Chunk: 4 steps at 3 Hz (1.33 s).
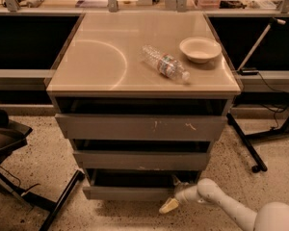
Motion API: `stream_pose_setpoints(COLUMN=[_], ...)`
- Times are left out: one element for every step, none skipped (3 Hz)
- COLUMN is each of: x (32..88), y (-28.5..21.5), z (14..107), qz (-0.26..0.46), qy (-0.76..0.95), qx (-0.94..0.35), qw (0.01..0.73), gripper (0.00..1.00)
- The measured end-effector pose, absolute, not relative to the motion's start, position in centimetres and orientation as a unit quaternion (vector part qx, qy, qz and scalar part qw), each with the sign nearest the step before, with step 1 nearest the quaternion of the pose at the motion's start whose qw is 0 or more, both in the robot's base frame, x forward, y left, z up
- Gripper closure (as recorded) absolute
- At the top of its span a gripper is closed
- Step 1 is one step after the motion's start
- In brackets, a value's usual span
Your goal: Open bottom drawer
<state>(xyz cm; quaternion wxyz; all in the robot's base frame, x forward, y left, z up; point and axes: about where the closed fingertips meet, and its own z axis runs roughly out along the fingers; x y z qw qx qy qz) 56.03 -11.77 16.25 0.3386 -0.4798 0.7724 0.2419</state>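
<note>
The bottom drawer is the lowest and narrowest of three grey fronts in the cabinet. It stands slightly pulled out, with a dark gap above its front. My gripper is low at the drawer's right front corner, just above the floor, with its pale tip in front of the drawer's lower right edge. The white arm reaches in from the bottom right.
The middle drawer and the top drawer with white scratches also stand slightly out. A plastic bottle and a bowl lie on the cabinet top. A dark stand is at left, and stand legs at right.
</note>
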Motion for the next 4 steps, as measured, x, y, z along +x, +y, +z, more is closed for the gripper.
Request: stream_pose_setpoints(x=[56.0, 56.0, 55.9, 54.8], y=[-11.8, -11.7, -11.8, -12.5], z=[16.2, 16.2, 16.4, 16.2], qz=[0.242, 0.243, 0.245, 0.25], qy=[0.772, 0.772, 0.772, 0.774], qx=[-0.48, -0.48, -0.48, -0.477], qw=[0.339, 0.338, 0.337, 0.333], gripper=[0.19, 0.42, 0.65, 0.89])
